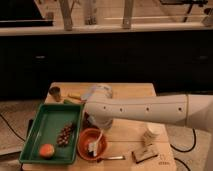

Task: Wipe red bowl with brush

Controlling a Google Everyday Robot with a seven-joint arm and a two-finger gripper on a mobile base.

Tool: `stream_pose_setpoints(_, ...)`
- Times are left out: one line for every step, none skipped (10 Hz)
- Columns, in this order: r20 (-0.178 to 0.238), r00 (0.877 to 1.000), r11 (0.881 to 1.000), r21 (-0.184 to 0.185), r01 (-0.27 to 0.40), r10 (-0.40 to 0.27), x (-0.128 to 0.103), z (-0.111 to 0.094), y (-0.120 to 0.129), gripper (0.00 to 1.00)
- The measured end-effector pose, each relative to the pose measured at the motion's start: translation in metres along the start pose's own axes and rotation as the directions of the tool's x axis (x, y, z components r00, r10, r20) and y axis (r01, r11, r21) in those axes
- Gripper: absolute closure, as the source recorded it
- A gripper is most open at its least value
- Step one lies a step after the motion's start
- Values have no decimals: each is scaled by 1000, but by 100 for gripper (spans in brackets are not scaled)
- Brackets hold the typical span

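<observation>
Camera view: we've got the red bowl (85, 150) sitting on the wooden table (127, 92). The gripper (101, 127) hangs right over the bowl's far edge, tucked under the white arm (145, 109), and we can't tell if it's clamped on anything. The brush (94, 144) pokes down into the bowl. A green tray (47, 120) sits just left of the bowl, and a metal utensil (113, 158) lies just right of it.

tool (96, 131): above shallow round orange-red bowl (85, 141)
slim pale-handled brush (93, 146): under tool, in bowl
green rectangular plastic tray (49, 122): left of tool
thin metal spoon (113, 158): before tool, on wooden surface (131, 95)
</observation>
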Motion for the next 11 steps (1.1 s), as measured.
stream_pose_setpoints(-3,1000,1000,-8,-22,22,9,1,7,99)
stream_pose_setpoints(-7,999,999,-10,-37,37,18,2,9,99)
stream_pose_setpoints(-19,998,998,-12,-57,56,31,3,9,99)
stream_pose_setpoints(-27,997,998,-8,-67,67,41,3,2,99)
stream_pose_setpoints(-33,997,997,-5,-71,71,47,3,-4,99)
stream_pose_setpoints(-40,997,998,0,-69,69,53,1,-15,99)
stream_pose_setpoints(-43,997,998,6,-64,64,54,0,-21,99)
stream_pose_setpoints(-44,998,999,11,-51,51,51,-1,-29,99)
stream_pose_setpoints(-41,999,999,16,-30,31,45,-2,-37,99)
stream_pose_setpoints(-35,999,1000,24,13,-12,31,-3,-50,99)
stream_pose_setpoints(-33,999,999,25,37,-37,24,-3,-52,99)
